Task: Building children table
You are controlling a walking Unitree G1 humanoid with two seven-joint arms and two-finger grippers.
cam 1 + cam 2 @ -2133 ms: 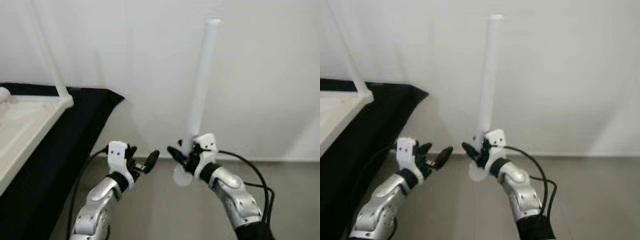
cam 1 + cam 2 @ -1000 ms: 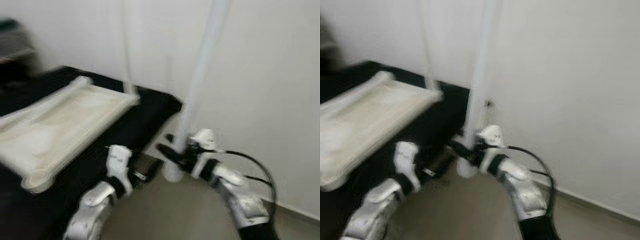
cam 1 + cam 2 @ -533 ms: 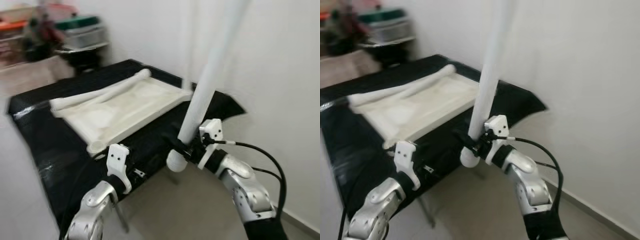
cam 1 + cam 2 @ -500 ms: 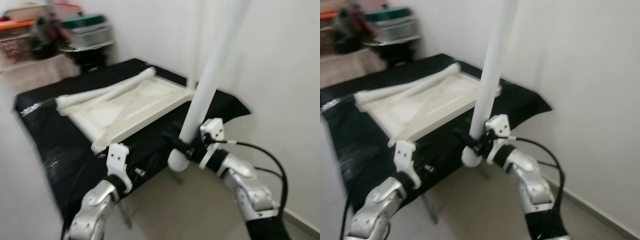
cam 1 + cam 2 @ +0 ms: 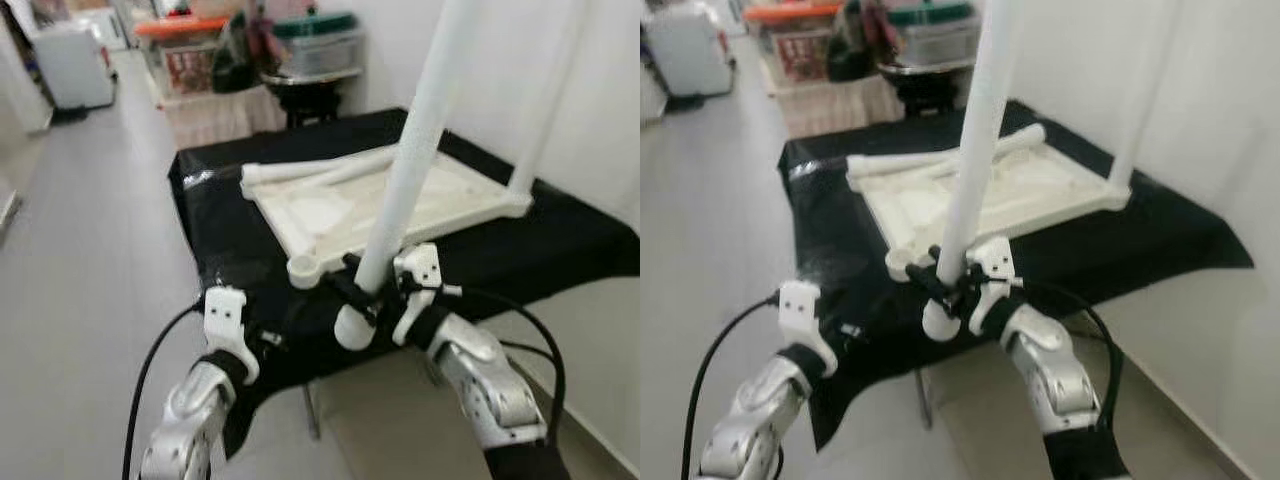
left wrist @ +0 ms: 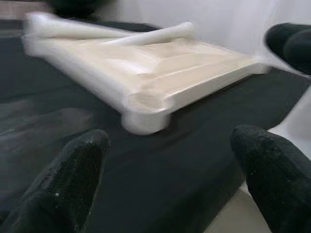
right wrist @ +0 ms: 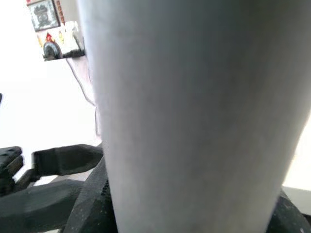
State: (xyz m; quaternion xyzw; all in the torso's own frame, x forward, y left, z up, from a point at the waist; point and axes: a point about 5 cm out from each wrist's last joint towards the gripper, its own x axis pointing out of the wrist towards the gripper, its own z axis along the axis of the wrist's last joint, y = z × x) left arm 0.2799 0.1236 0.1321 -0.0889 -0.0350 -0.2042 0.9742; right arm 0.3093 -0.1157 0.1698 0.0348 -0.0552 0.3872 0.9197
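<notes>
An upturned white table top [image 5: 400, 205] lies on a black-covered table [image 5: 220, 220]. One white leg [image 5: 548, 90] stands fixed at its near right corner. A loose leg [image 5: 320, 170] lies across its far side. My right gripper [image 5: 365, 300] is shut on another white leg [image 5: 420, 130], held upright, with its lower end just in front of the empty corner socket [image 5: 303, 268]. That leg [image 7: 194, 121] is very close in the right wrist view. My left gripper [image 6: 170, 138] is open, low before the table edge, facing the same socket [image 6: 146, 114].
The black cloth hangs over the table's near edge [image 5: 290, 370]. Storage bins and clutter [image 5: 300, 50] stand behind the table, and a white appliance [image 5: 70, 65] at the far left. Grey floor [image 5: 90, 260] stretches along the left. A white wall [image 5: 600, 120] is on the right.
The camera has swung left, bringing the black table and the upturned top into full view. My right gripper still holds the upright leg, now close to the near corner socket.
</notes>
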